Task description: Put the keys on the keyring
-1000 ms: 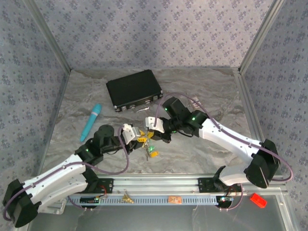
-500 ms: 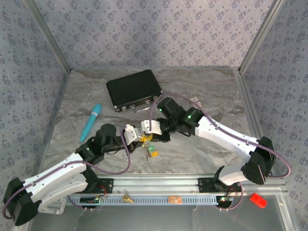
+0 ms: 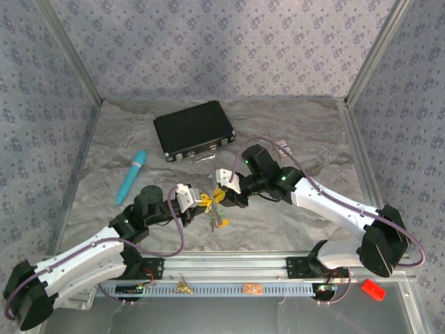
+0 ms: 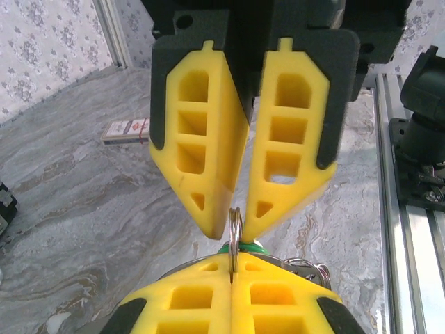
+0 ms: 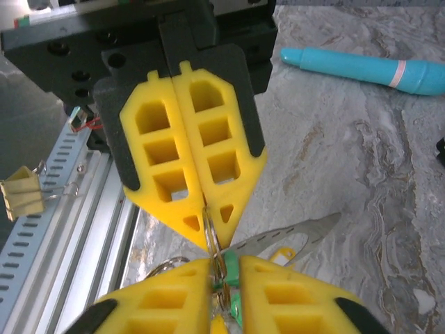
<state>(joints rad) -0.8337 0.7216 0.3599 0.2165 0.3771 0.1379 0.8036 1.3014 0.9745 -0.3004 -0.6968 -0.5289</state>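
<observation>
Silvery key (image 5: 292,235), perhaps, beside keyring (image 5: 211,229)

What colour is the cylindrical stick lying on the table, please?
The stick is teal with a pale band, clearest in the right wrist view.

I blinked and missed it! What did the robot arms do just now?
The right gripper nudged toward the left gripper, then pulled back to the right; the left one eased back slightly. Only the left one pinches the keyring, keys dangling below. The black case and teal stick stayed put.
</observation>
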